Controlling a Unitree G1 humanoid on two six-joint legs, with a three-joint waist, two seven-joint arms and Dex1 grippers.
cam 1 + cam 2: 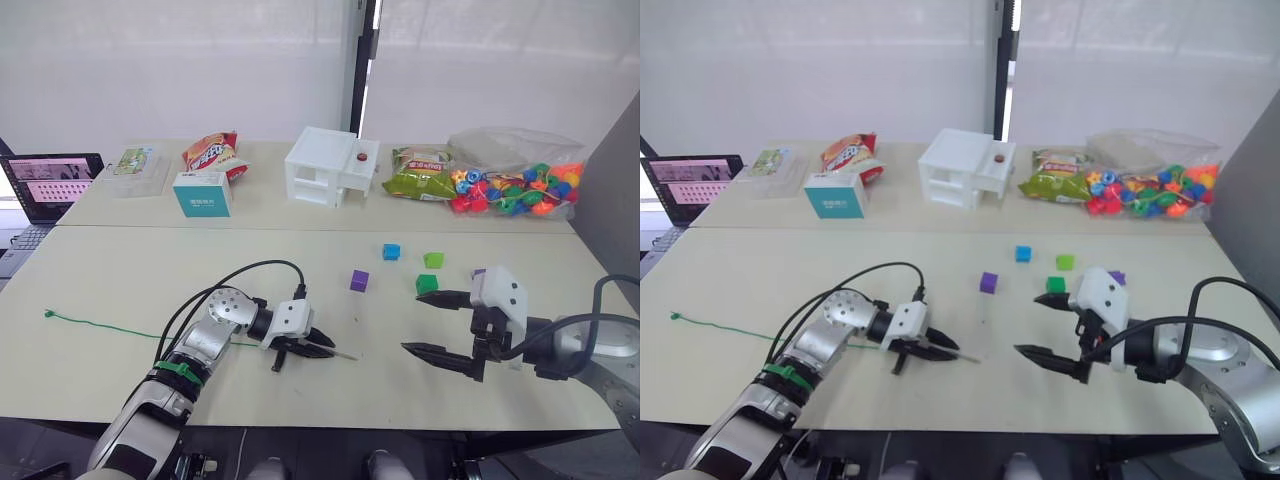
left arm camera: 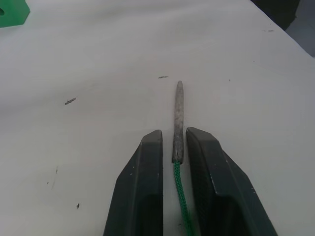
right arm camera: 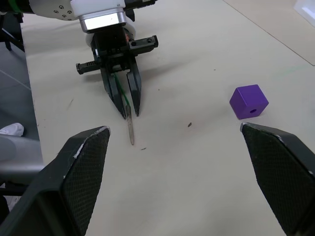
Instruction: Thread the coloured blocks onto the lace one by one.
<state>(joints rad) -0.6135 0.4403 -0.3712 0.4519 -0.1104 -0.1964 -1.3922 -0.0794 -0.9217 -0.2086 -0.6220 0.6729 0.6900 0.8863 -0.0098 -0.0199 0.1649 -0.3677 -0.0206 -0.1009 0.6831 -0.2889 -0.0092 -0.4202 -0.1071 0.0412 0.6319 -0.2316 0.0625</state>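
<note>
**Lace in hand, first block not yet picked**

The left gripper (image 1: 300,349) is low over the table (image 1: 120,290), fingers closed to a narrow gap around the lace (image 2: 181,191) just behind its stiff grey tip (image 2: 177,118). The tip sticks out ahead of the fingertips, apparently lying on the surface; whether the pads truly pinch it is hard to tell. The cord trails back behind that arm.

The right gripper (image 1: 437,323) hovers wide open and empty, facing the left one. A purple block (image 3: 248,101) lies ahead of it, off to one side; blue (image 1: 391,251), lime (image 1: 433,260) and green (image 1: 427,284) blocks sit beyond, another purple (image 1: 1118,277) behind its housing.

No block is threaded. Judged next: the right gripper should take the near purple block and turn its hole toward the tip.
</note>
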